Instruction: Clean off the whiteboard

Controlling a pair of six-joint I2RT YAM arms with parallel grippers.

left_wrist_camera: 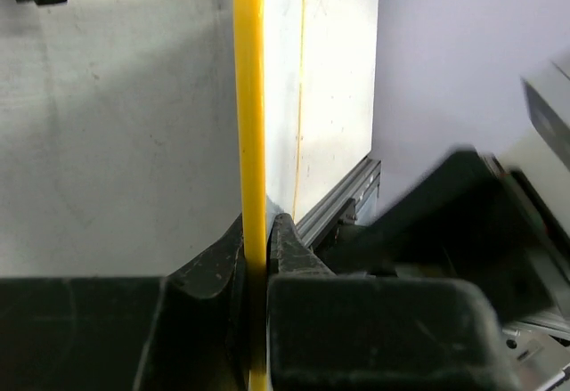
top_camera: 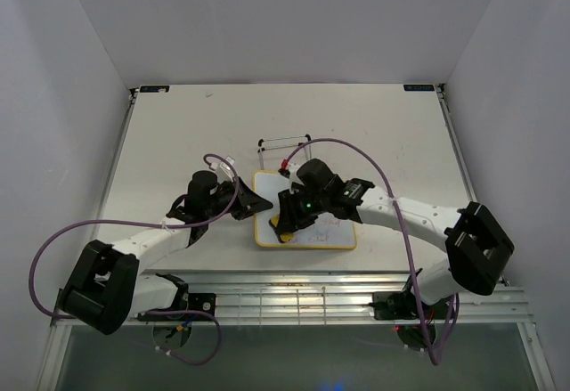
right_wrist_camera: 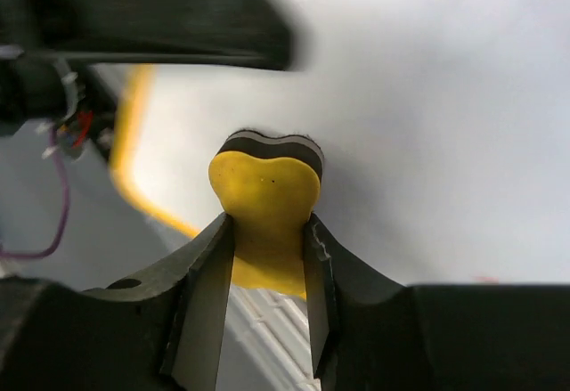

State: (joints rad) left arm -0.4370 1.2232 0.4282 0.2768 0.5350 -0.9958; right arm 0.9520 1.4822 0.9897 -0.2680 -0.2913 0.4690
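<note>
Now, left gripper (left_wrist_camera: 258, 235): clamping the whiteboard (top_camera: 267, 184) by its left frame, board held up above the table (top_camera: 178, 133).
Right gripper (right_wrist_camera: 267, 226): squeezing the yellow eraser (right_wrist_camera: 265, 195) against the board's near-left part.
Faint scribbles (top_camera: 329, 231): lying rightward of the eraser.

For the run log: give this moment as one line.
left gripper: shut on whiteboard frame | right gripper: shut on eraser | eraser: at whiteboard's near-left corner

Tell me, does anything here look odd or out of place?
Nothing looks spilled or broken. One oddity: the yellow eraser is pinched by the right tool so its top bulges into a heart shape. The left tool grips the whiteboard by its yellow edge; the board is not on the wire stand beyond it.
</note>
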